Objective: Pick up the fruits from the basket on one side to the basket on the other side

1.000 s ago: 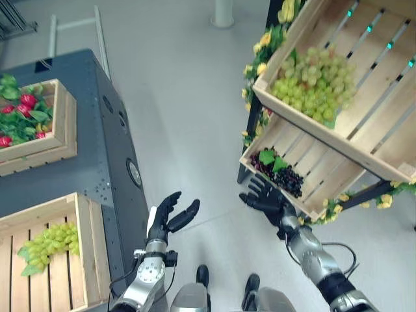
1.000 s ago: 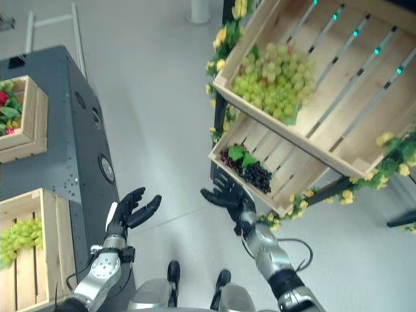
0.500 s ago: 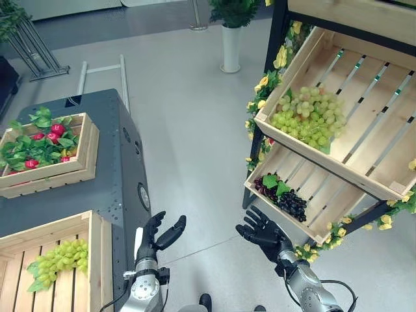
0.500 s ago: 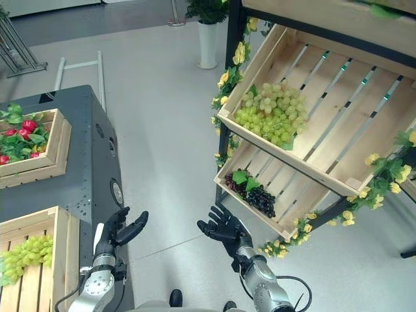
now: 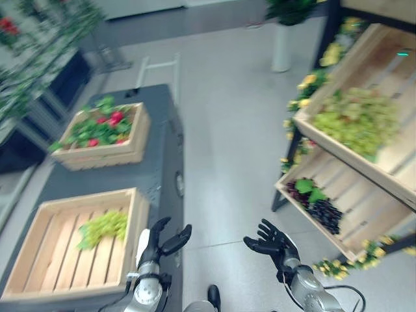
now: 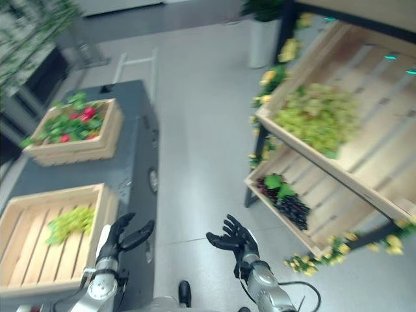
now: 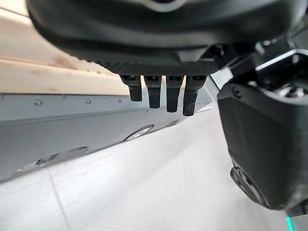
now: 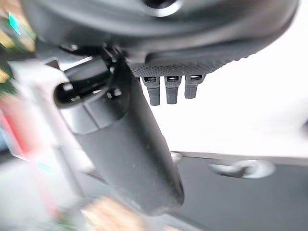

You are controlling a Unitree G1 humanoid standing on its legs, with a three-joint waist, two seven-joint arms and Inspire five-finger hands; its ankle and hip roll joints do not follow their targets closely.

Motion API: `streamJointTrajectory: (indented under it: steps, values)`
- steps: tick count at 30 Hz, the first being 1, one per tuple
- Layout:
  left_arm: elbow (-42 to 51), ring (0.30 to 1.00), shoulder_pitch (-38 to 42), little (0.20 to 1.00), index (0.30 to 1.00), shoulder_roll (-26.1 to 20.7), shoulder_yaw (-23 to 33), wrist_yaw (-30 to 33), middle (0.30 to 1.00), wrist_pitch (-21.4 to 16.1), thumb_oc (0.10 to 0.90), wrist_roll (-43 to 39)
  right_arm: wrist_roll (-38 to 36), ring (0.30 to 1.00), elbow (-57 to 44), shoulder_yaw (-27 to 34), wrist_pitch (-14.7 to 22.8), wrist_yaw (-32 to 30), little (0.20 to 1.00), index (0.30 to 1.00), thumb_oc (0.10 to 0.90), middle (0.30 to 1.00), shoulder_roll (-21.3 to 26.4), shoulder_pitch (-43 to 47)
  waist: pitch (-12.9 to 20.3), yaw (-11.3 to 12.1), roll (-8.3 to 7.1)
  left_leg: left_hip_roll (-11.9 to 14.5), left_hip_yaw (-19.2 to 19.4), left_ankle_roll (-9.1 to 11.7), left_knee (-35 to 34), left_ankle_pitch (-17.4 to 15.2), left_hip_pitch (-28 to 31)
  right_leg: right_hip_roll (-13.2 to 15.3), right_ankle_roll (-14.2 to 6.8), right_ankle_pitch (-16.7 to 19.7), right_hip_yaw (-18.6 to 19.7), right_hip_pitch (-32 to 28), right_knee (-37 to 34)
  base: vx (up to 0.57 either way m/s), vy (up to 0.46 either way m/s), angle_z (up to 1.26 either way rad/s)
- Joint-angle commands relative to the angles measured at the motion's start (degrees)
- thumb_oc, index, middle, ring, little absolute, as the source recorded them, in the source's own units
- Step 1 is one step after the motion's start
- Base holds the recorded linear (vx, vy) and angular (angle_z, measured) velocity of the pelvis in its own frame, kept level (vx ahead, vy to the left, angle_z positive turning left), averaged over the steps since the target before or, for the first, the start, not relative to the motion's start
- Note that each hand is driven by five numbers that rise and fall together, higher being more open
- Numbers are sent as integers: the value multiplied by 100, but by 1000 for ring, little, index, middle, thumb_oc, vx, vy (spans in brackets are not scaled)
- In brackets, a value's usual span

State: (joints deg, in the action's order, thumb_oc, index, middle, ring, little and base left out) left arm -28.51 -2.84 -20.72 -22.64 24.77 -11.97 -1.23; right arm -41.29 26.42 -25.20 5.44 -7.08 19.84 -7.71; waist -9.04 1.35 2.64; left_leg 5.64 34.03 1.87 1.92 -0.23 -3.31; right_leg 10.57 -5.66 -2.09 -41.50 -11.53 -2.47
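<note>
On the grey cart (image 5: 159, 149) at my left, a near wooden crate (image 5: 84, 195) holds a bunch of green grapes (image 5: 104, 225). Behind it a smaller crate (image 5: 97, 156) holds red fruits (image 5: 107, 120) among leaves. At my right a shelf carries two tilted crates: the upper crate (image 5: 338, 151) with a heap of green grapes (image 5: 357, 120), the lower crate (image 5: 305, 218) with dark grapes (image 5: 324, 211). My left hand (image 5: 158, 242) hangs open beside the cart's edge. My right hand (image 5: 273, 242) is open over the floor, short of the lower crate. Both hands are empty.
Yellow flowers (image 5: 335, 268) trim the shelf's frame. A white pillar with a plant (image 5: 281, 45) stands at the back, and a white floor frame (image 5: 159, 65) lies behind the cart. Bare grey floor (image 5: 227, 149) runs between cart and shelf.
The whole view has swung to the left, showing more of the cart. My right hand has come away from the lower crate's front edge. Both hands stay open.
</note>
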Motion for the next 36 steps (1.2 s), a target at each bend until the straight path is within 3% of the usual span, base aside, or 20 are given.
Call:
streamJointTrajectory:
  steps: [1,6,7,9,10,12,13,15,16,17,18,19,20,22,28,30,36]
  values:
    - [364,900,378,900,900,-563,107,561,900,-585,800,1171,-353,900,-382,213,808,65,900,900,800,900,-538,575,-76,116,-16,-258,-738,25,-434,143,361,117,76,87,798,131,343,168,348,139]
    - [712,900,464,900,900,-948,40,509,900,-689,800,1532,-489,900,-170,311,908,309,900,900,800,900,-698,660,0,279,76,-564,-917,-301,-692,-28,627,539,-90,277,582,334,1405,122,273,42]
    - [851,900,471,900,900,-1068,31,361,900,-768,800,1740,-521,900,-214,414,964,259,900,900,800,900,-743,636,-20,267,121,-699,-1100,-442,-692,-141,703,778,-119,325,791,658,2430,180,315,55]
    - [919,900,485,900,900,-1137,5,300,900,-817,800,1856,-532,900,-267,490,959,238,900,900,800,900,-746,591,-37,222,145,-775,-1287,-509,-692,-205,762,834,-107,301,1027,930,3017,129,140,75]
    - [983,900,571,900,900,-1191,-78,189,900,-878,800,1864,-611,900,-313,523,974,131,900,900,800,900,-748,539,-66,124,135,-845,-1681,-543,-692,-224,803,542,-51,120,1535,1193,3217,73,-64,104]
    - [983,900,728,900,900,-1222,-220,143,900,-962,800,1878,-639,900,-333,534,1014,56,900,900,800,900,-754,459,-79,-54,118,-893,-2119,-547,-692,-205,838,107,16,30,2046,1416,2861,73,-121,118]
    - [979,900,740,900,900,-1222,-230,146,900,-960,800,1872,-636,900,-333,537,1014,59,900,900,800,900,-753,453,-79,-68,123,-889,-2143,-543,-692,-203,841,83,21,37,2059,1416,2824,86,-135,119]
    - [929,900,900,900,900,-1206,-329,233,900,-1020,800,1886,-717,900,-181,545,962,206,900,900,800,900,-753,441,-109,-226,120,-815,-2286,-493,-692,-272,929,27,-45,375,2492,1566,1633,86,-161,91]
    - [915,900,911,900,900,-1200,-339,256,900,-1032,800,1884,-714,900,-168,548,932,225,900,900,800,900,-754,443,-111,-236,129,-803,-2299,-491,-692,-280,936,7,-53,434,2516,1548,1520,40,-232,60]
    - [924,900,1016,900,900,-1136,-448,228,900,-1203,800,1913,-793,900,-115,572,938,176,900,900,800,900,-722,481,-135,-368,123,-813,-2586,-534,-692,-308,911,-192,-52,739,3177,1707,624,42,-258,53]
    - [909,900,1118,900,900,-1106,-589,202,900,-1341,800,1854,-809,900,-66,569,987,123,900,900,800,900,-733,503,-168,-473,117,-841,-2916,-577,-692,-370,934,-346,-52,745,3706,1808,653,31,-253,67]
    - [906,900,1128,900,900,-1105,-598,203,900,-1343,800,1847,-801,900,-62,569,977,132,900,900,800,900,-735,507,-162,-475,114,-844,-2931,-580,-692,-369,923,-353,-51,749,3737,1829,662,82,-229,110]
    - [868,900,1201,900,900,-1066,-674,118,900,-1443,800,1744,-790,900,-15,579,969,104,900,900,800,900,-747,549,-178,-546,99,-818,-3189,-612,-692,-339,937,-569,-30,399,4082,1751,840,94,-279,158]
    - [839,900,1189,900,900,-962,-738,-128,900,-1491,800,1712,-898,900,-5,541,871,186,900,900,800,900,-784,698,-62,-397,-30,-729,-3129,-486,-692,-239,888,-472,-35,348,3548,1276,456,142,-375,174]
    - [839,900,976,900,900,-869,-731,-236,900,-1542,800,1553,-662,900,136,494,719,71,900,900,800,900,-695,892,71,-193,-164,-625,-3086,-281,-692,-242,1021,-532,71,357,3231,591,-253,139,-187,45]
    - [783,900,892,900,900,-839,-699,-137,900,-1449,800,1381,-156,900,170,479,560,-364,900,900,800,900,-654,921,102,-156,-178,-583,-3130,-245,-692,-245,1028,-576,130,286,3159,480,-253,159,-140,0]
    - [930,900,733,900,900,-867,-550,159,900,-1523,800,1256,-185,900,-33,352,349,-451,900,900,800,900,-498,864,-55,-30,-223,-473,-3181,-128,-581,-143,908,-619,304,90,2959,496,-77,28,-84,13]
